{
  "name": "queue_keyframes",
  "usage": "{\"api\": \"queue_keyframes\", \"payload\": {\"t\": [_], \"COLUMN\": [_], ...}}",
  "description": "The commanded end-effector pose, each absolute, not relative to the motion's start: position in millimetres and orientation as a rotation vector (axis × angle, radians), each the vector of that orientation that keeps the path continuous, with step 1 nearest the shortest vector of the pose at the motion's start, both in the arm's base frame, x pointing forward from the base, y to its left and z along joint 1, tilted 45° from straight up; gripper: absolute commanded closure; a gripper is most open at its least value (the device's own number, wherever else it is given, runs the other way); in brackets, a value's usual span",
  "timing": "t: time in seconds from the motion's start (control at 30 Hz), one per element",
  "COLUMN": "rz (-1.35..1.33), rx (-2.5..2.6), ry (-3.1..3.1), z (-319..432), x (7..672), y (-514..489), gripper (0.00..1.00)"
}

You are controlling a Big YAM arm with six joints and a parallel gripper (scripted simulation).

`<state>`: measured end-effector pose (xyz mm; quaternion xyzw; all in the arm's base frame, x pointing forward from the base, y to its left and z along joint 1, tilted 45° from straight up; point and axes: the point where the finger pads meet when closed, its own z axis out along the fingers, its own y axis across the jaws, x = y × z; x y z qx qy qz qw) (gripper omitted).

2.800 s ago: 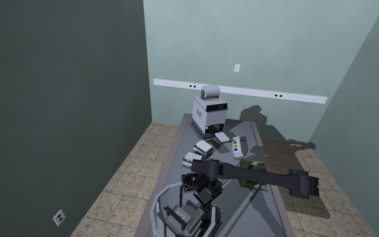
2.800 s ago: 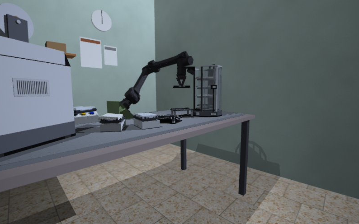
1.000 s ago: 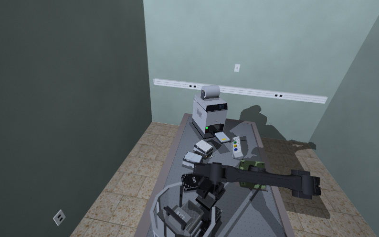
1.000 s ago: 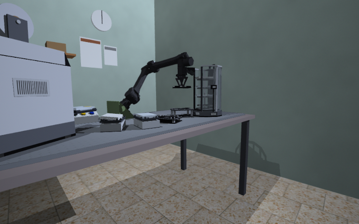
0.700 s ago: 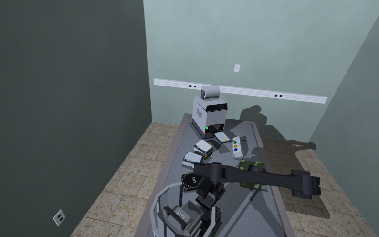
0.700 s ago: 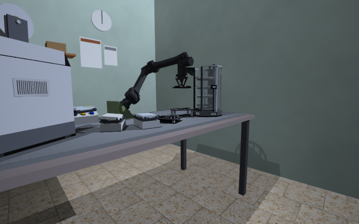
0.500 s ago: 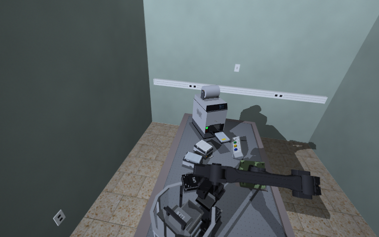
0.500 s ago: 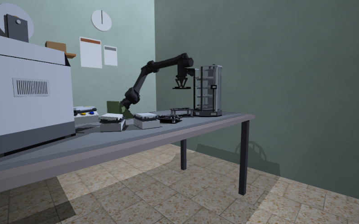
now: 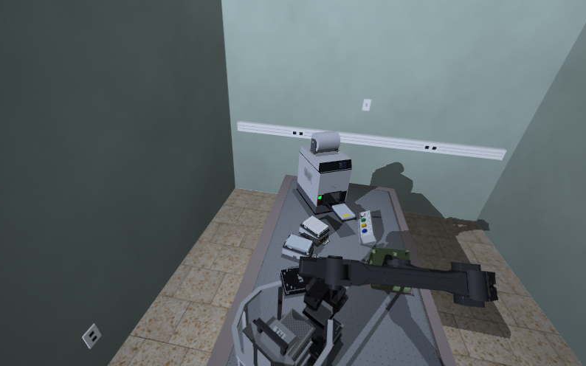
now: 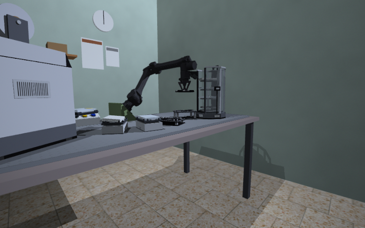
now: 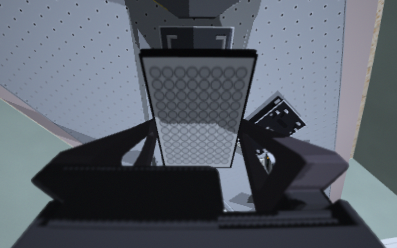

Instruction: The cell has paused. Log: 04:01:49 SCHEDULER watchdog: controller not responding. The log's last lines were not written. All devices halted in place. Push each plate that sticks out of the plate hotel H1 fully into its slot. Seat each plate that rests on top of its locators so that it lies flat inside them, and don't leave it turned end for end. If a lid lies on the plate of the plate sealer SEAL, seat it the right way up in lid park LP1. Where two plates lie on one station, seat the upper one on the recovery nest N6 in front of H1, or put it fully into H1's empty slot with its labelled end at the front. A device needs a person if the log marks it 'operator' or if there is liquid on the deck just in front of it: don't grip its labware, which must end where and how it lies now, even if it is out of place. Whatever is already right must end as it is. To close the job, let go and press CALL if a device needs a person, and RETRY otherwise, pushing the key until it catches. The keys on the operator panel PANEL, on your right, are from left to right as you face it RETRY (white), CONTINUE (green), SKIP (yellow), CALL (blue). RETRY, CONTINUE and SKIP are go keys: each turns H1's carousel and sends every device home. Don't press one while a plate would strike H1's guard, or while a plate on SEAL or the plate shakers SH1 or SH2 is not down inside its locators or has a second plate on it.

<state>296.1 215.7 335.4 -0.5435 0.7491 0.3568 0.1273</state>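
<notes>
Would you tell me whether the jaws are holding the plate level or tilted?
Level: the plate shows as a flat horizontal edge under the gripper, beside H1.

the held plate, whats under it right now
The plate, held by the gripper, hangs high over the table, with the nest showing past its far edge. Whatever lies directly beneath is covered.

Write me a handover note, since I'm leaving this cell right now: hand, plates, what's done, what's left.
Hand: closed on a well plate, held level in the air beside plate hotel H1, above recovery nest N6.
Two shakers each carry white labware; seating unclear from here.
Sealer tray bears something with a yellow patch.
Done: plate lifted.
Left: seat it, check other stations, release, press a key on PANEL.
</notes>
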Motion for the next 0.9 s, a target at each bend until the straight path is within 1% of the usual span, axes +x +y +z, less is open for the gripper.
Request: {"api": "queue_keyframes", "payload": {"t": [0.0,0.87], "rz": [1.040,1.040], "rx": [-1.590,-1.590], "ry": [2.168,2.168], "z": [337,321], "x": [288,282], "y": [224,238], "gripper": [0.20,0.20]}}
